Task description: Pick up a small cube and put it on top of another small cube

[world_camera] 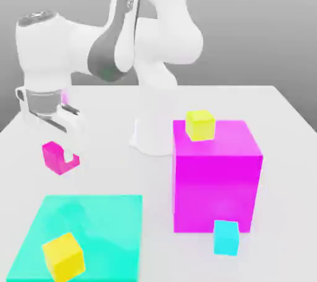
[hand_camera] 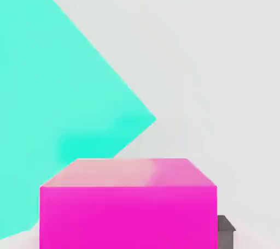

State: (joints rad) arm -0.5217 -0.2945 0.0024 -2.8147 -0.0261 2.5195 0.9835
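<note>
Exterior view: gripper (world_camera: 67,151) closed on the pink cube (world_camera: 53,158), beyond the green mat (world_camera: 93,213); hand view: cube squarely beneath the camera, mat beside it; pick-up judged the step in hand, next move requiring a lift clear, then carriage to another small cube.

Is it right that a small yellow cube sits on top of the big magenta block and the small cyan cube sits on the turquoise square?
The cyan cube is the wrong part: in the exterior view, it is down by the front of the big magenta block, and another yellow cube is on the turquoise square. The small yellow cube does sit on top of the block.
</note>
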